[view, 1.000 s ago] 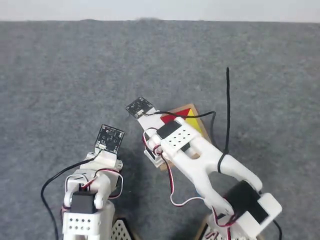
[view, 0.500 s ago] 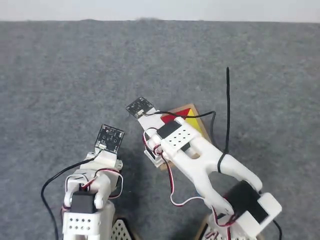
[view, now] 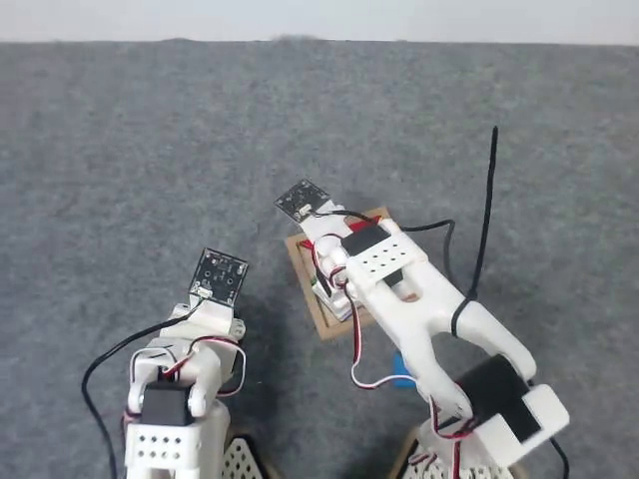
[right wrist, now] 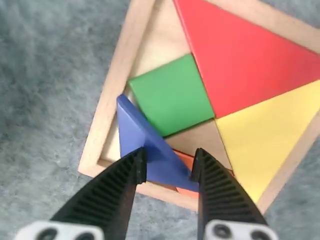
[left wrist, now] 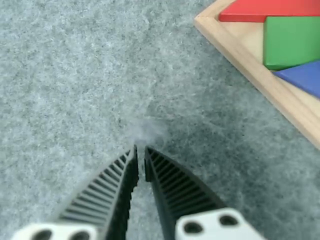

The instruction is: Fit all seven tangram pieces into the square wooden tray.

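Light was bright, even, from above; grey mat (view: 150, 130) lay evenly lit, matte; soft dark shadow sat under left arm (view: 170, 444), another under right arm (view: 429, 309) beside tray (view: 304, 274); in left wrist view, dim smudge spread on mat beside tray rim, paler patch ahead of left gripper (left wrist: 141, 149); blue piece (right wrist: 145, 135) caught light on upper edge.

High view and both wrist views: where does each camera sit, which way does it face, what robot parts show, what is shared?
High view: fixed overhead, looking down at table; left arm, right arm, wooden tray.
Left wrist view: left wrist, facing down at table; shut left end effector.
Right wrist view: right wrist, facing down into tray; right end effector gripping blue piece.
Shared: both wrist views show the green square.
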